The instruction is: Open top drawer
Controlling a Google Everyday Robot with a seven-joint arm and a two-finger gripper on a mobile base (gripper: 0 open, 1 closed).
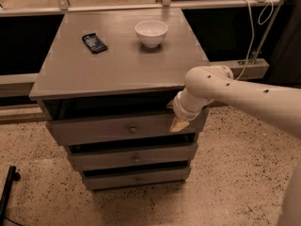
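Note:
The top drawer (103,130) is a long grey front panel with a small round metal knob (132,129) at its centre, just under the cabinet top (117,69). A dark gap shows above the panel. My white arm (235,95) reaches in from the right. My gripper (179,123) hangs at the right end of the top drawer's front, level with its upper edge and well to the right of the knob. It holds the drawer's front edge.
A white bowl (151,33) and a dark packet (94,43) lie on the cabinet top. Two lower grey drawers (134,158) (136,178) sit beneath. A black pole (6,193) stands at the lower left. A white cable (256,29) hangs at the right. The floor is speckled.

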